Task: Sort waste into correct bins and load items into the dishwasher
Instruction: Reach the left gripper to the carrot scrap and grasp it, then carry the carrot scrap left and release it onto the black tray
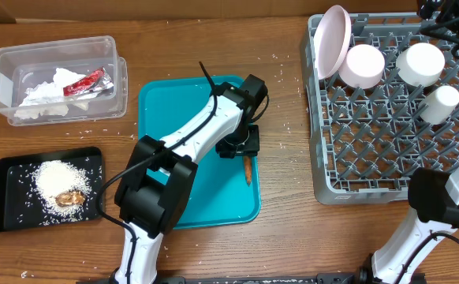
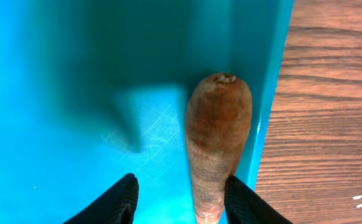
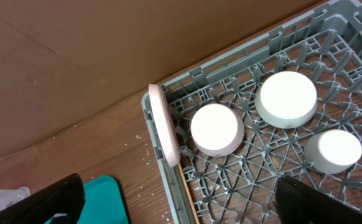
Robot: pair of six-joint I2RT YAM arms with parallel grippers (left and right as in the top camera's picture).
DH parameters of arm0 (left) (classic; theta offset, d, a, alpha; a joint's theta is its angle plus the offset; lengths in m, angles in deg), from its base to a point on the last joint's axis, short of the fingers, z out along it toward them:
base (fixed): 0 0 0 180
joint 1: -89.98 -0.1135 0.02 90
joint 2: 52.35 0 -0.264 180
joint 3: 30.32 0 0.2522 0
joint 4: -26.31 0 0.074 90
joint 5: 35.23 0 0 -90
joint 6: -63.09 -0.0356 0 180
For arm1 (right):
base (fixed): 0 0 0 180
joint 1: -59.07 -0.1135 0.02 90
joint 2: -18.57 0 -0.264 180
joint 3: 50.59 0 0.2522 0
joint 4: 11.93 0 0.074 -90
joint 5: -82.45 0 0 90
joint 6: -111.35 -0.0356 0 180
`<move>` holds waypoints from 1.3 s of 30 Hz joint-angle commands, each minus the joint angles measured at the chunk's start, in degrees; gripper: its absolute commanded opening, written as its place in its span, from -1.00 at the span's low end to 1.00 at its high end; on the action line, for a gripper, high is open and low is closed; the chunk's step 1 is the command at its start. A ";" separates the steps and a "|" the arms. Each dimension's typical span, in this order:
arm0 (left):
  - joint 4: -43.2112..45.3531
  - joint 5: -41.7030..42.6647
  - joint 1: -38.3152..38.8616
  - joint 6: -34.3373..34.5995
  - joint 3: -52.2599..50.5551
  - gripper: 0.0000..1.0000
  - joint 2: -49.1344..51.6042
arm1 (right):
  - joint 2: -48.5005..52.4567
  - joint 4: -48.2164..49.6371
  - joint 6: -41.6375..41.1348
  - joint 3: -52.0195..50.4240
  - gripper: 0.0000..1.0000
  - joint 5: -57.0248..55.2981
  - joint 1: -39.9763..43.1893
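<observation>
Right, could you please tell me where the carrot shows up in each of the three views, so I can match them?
Overhead: the carrot lies along the right edge of the teal tray, near the picture's centre.
Left wrist: it fills the lower centre, beside the tray's right rim.
Right wrist: not in view.
Shared landmark: the teal tray, in all three views; the right wrist view shows only its corner, at the bottom left.

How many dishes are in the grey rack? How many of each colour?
In the grey plastic dish rack:
Pink round plate: 1
Pink round cup: 1
White round cups: 2
Total: 4
</observation>
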 commanded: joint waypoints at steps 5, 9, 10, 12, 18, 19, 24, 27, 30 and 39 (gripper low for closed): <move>2.36 -3.02 1.31 -1.36 0.26 -0.03 0.55 | -1.11 0.13 0.24 0.42 1.00 0.35 0.00; 2.54 -3.17 1.31 -1.33 -0.07 -0.03 1.36 | -1.11 0.13 0.22 0.42 1.00 0.35 0.00; 2.54 -3.15 1.31 -1.31 -0.13 -0.03 1.73 | -1.11 0.13 0.22 0.42 1.00 0.35 0.00; 2.49 -3.13 1.31 -1.31 -0.13 -0.05 2.51 | -1.11 0.13 0.24 0.42 1.00 0.35 0.00; 1.92 -2.99 1.27 -1.31 -0.15 -0.16 3.08 | -1.11 0.13 0.24 0.42 1.00 0.35 0.00; 1.62 -3.06 1.25 -1.33 -0.15 -0.17 3.08 | -1.11 0.13 0.22 0.42 1.00 0.35 0.00; 0.61 -3.63 0.83 -1.33 -0.15 -0.44 3.08 | -1.11 0.13 0.24 0.42 1.00 0.35 0.00; -0.44 -3.58 0.37 -1.31 0.02 -0.54 3.08 | -1.11 0.13 0.24 0.42 1.00 0.35 0.00; -2.32 -2.69 -0.50 -1.11 0.72 -0.63 3.06 | -1.11 0.13 0.22 0.42 1.00 0.35 0.00; -14.62 -2.78 -8.85 0.79 9.66 -0.72 3.04 | -1.11 0.13 0.22 0.42 1.00 0.35 0.00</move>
